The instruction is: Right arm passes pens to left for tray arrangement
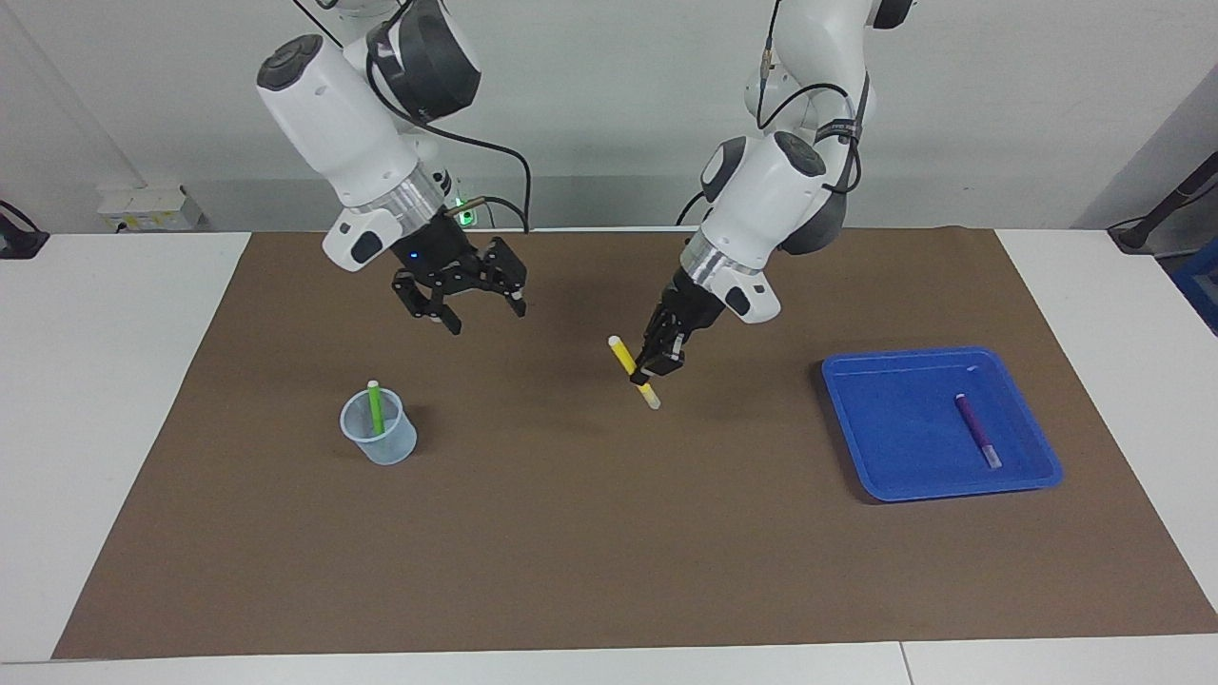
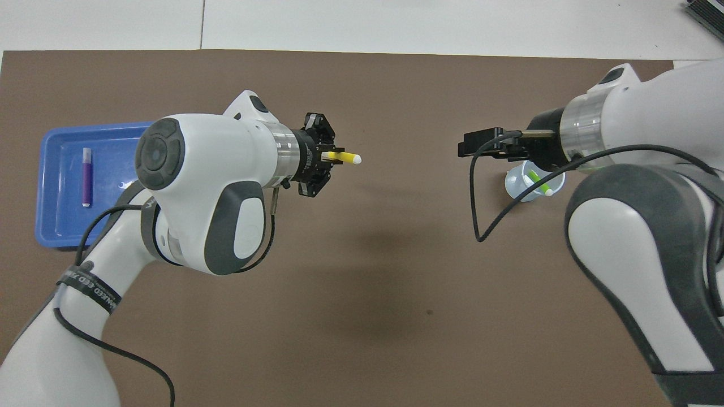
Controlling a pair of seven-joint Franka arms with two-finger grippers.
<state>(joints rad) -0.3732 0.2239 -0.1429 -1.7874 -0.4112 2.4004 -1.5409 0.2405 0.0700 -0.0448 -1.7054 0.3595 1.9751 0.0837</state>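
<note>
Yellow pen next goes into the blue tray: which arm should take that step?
Left. The left gripper is shut on the yellow pen, up over the mat on the side toward the blue tray, where the purple pen lies. The right gripper is open and empty near the cup.

Brightness: even, bright, from above.
Shadows: soft, faint on the brown mat [image 1: 609,533], beneath both arms.
Glare: white patch on the blue tray [image 2: 56,237] floor, overhead view.
Focus: sharp; nearest arm shells slightly soft.
</note>
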